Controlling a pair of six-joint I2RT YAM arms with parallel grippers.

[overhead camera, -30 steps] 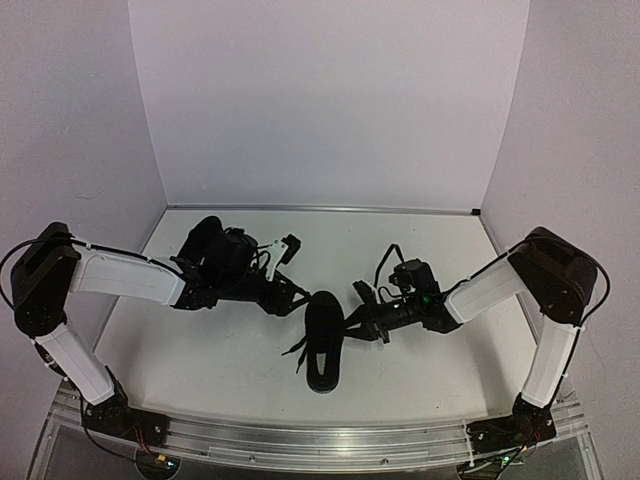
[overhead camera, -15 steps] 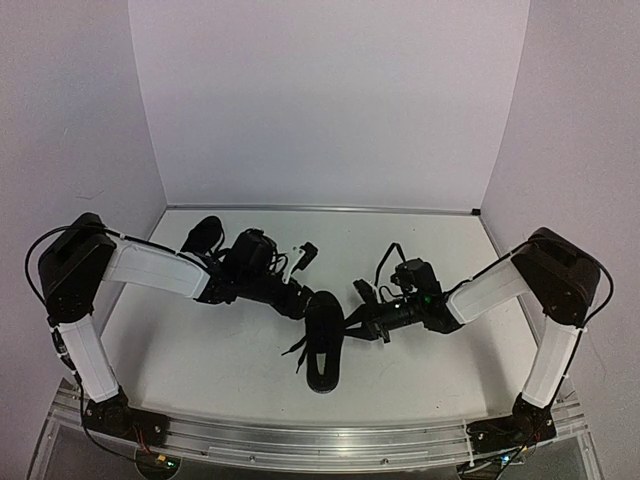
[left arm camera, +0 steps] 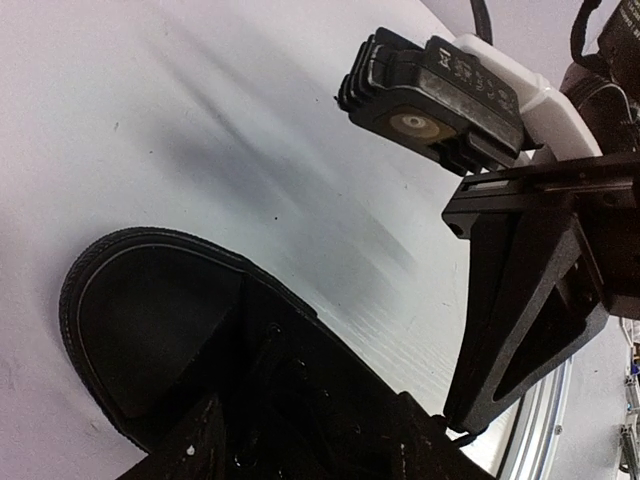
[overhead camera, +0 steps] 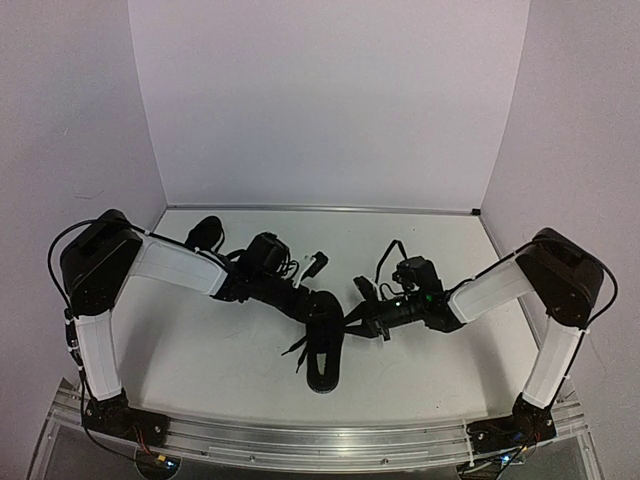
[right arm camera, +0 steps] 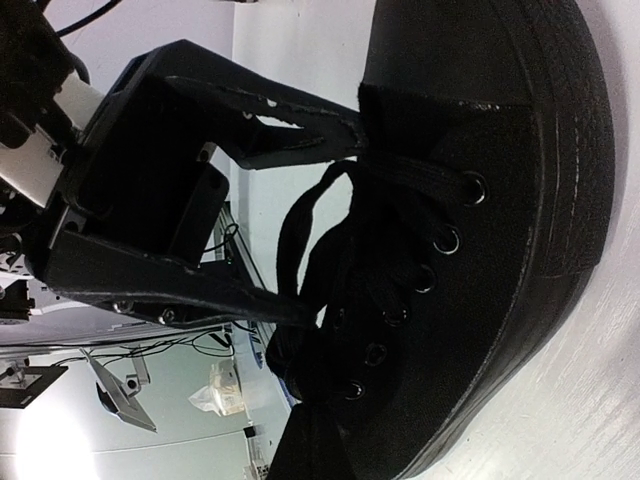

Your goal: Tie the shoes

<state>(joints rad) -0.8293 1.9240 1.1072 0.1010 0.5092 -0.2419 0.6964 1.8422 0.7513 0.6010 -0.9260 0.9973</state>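
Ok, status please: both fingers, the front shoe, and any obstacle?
Left fingers open astride the thin black laces. Right fingers shut close by. Small black low-cut shoe untied. Second black shoe behind left arm, not blocking.

light: bright, even | shadows: soft | shoe: dark, detail lost | wrist views: fairly sharp

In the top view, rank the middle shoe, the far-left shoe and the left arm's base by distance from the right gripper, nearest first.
From the right gripper:
1. Middle shoe, just left of it.
2. Far-left shoe, back left.
3. Left arm's base, near left corner.
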